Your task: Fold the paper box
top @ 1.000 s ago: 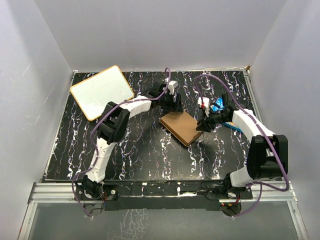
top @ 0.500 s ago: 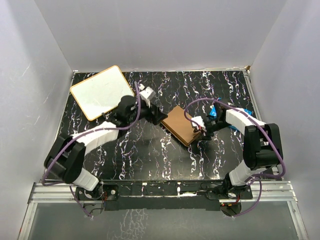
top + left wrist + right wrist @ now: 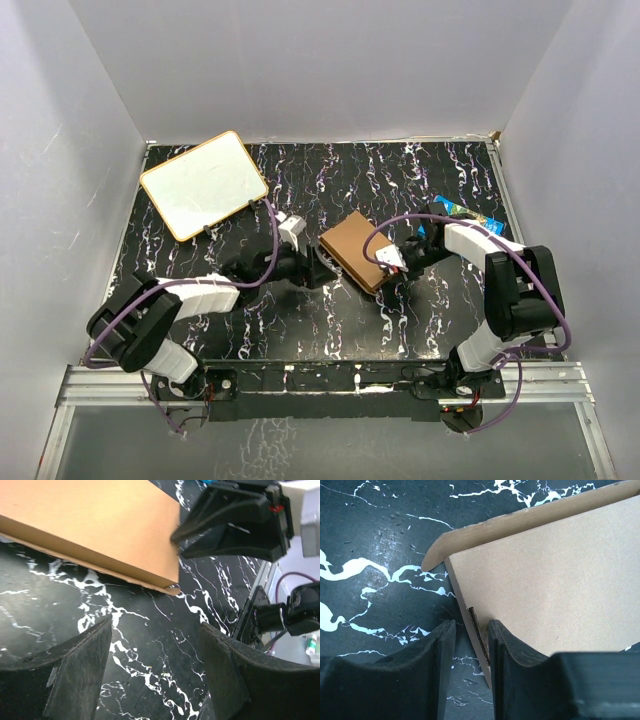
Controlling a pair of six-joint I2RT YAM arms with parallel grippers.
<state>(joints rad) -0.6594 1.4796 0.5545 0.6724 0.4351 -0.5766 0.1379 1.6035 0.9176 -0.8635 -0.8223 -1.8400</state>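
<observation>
Nearby, a blue box [image 3: 462,212] lies beyond my right gripper [image 3: 470,629], which narrowly straddles the paper box [image 3: 352,248] edge, grip unclear; left gripper [image 3: 156,629] wide, empty.

White black-jointed arms [image 3: 200,293] with purple cables [image 3: 400,217]; left hand [image 3: 156,630] and right hand [image 3: 471,627] black.

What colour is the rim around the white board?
Orange; the white board shows best in the top external view.

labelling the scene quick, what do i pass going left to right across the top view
white board → left claw → paper box → right claw → blue box
</observation>
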